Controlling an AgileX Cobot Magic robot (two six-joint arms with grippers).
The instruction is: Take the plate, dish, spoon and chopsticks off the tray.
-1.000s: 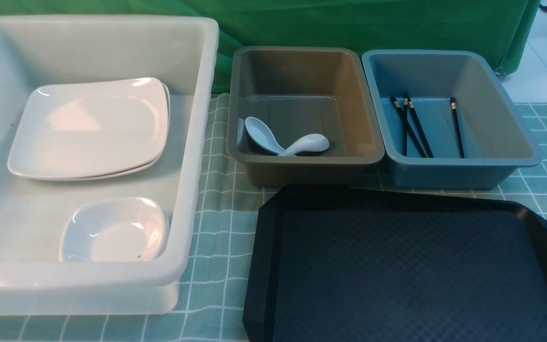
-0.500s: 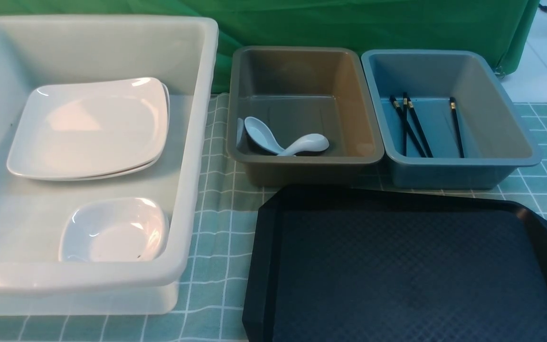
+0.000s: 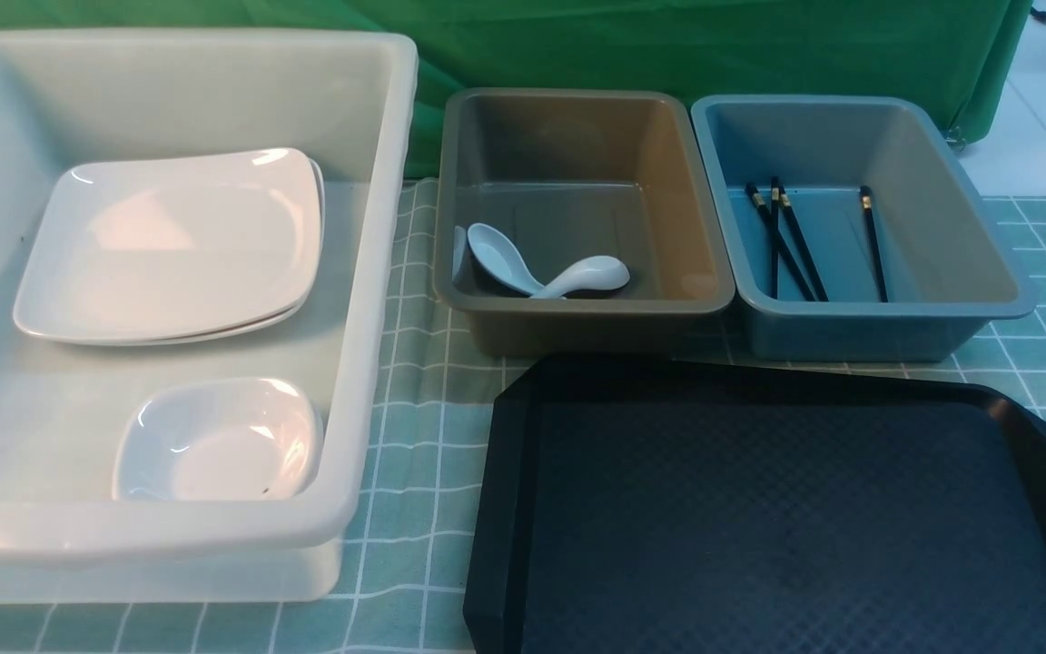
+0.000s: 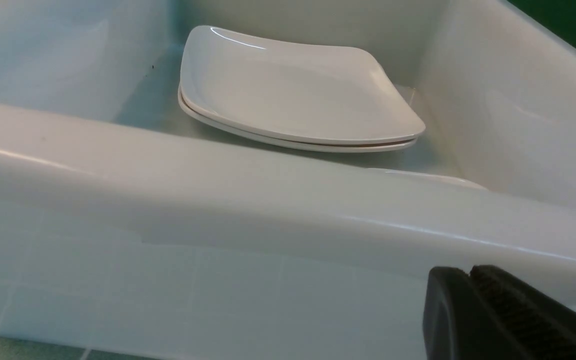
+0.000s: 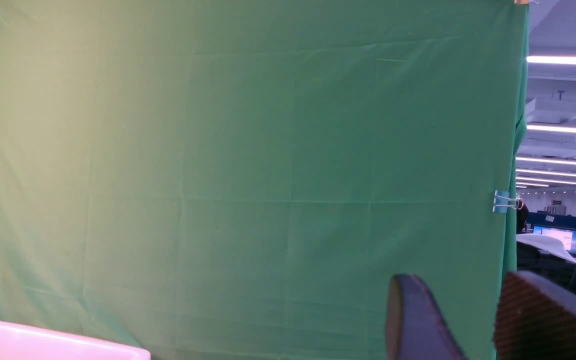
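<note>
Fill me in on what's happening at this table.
Nothing is being handled. The tray is bare. The plate sits stacked on another in the white tub, beside a small dish. Spoons lie in the grey-brown tub, chopsticks in the blue tub. The right pincer is open, pointed at the green backdrop.

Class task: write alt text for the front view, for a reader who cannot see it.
An empty black tray sits nearest the camera. Behind it, a grey-brown tub holds white spoons and a blue tub holds black chopsticks; a white bin at left holds stacked plates and a small dish.
</note>
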